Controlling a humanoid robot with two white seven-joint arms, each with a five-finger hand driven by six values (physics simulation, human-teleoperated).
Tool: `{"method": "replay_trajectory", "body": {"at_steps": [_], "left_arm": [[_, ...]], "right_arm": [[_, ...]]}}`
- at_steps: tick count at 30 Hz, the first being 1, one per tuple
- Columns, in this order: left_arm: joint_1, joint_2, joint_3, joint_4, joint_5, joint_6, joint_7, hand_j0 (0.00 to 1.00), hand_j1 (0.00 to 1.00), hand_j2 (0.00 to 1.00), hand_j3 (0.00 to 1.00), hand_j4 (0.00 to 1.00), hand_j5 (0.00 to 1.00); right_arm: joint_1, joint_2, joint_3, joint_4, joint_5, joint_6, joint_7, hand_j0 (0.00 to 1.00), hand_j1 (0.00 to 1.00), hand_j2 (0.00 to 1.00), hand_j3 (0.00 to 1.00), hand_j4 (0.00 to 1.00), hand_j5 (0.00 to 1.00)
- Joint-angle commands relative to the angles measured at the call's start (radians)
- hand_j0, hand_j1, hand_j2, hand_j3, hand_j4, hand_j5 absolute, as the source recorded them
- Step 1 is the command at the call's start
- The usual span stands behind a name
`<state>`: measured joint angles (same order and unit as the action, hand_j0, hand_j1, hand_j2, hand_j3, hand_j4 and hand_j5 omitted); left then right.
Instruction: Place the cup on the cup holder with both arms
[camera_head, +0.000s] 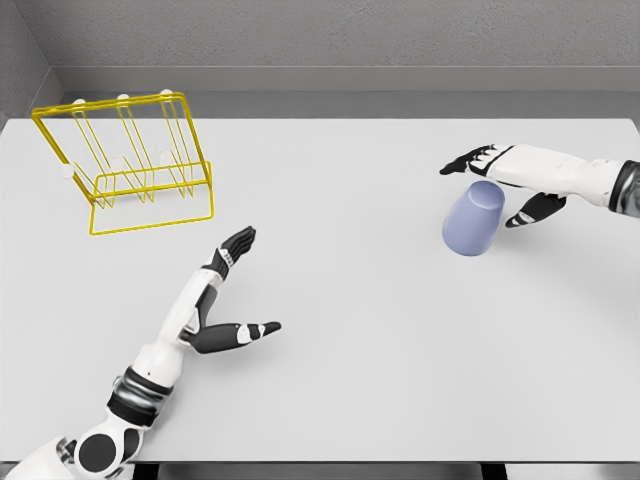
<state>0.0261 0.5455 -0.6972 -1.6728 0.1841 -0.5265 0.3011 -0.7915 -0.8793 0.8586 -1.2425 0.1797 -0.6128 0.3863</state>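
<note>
Head view: lavender cup (473, 218) right of the worktop's (380, 340) middle, between the right hand's (505, 180) spread fingers (470, 162), unheld; left hand (222, 290) open, near the front-left

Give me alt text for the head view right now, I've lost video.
The right robot hand is open around the base of a lavender cup that stands tilted on the white table at right, fingers above and thumb beside it, not closed. The left robot hand hovers open at lower centre-left, apart from the yellow wire cup holder at the far left.
</note>
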Motion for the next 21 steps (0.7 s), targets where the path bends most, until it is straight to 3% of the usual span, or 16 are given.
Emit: {"method": "replay_trajectory", "body": {"at_steps": [1,13,16,21], "left_arm": [[0.0,0.004,0.002,-0.002,0.002,0.005,-0.002,1.0,1.0,1.0,1.0,1.0,1.0],[0.037,-0.006,0.033,-0.004,0.003,-0.006,0.004,1.0,1.0,1.0,1.0,1.0,1.0],[0.074,-0.01,0.084,-0.011,0.005,-0.004,0.007,1.0,1.0,1.0,1.0,1.0,1.0],[0.103,-0.003,0.107,-0.039,0.008,-0.018,0.006,1.0,1.0,1.0,1.0,1.0,1.0]], "right_arm": [[0.0,0.0,0.0,0.002,-0.006,0.002,-0.001,1.0,1.0,1.0,1.0,1.0,1.0],[0.0,0.002,0.02,0.011,-0.003,0.002,0.0,1.0,1.0,1.0,1.0,1.0,1.0],[0.0,0.002,0.02,0.011,-0.003,0.002,0.0,1.0,1.0,1.0,1.0,1.0,1.0],[0.0,0.002,0.031,0.011,-0.003,0.002,0.0,1.0,1.0,1.0,1.0,1.0,1.0]]}}
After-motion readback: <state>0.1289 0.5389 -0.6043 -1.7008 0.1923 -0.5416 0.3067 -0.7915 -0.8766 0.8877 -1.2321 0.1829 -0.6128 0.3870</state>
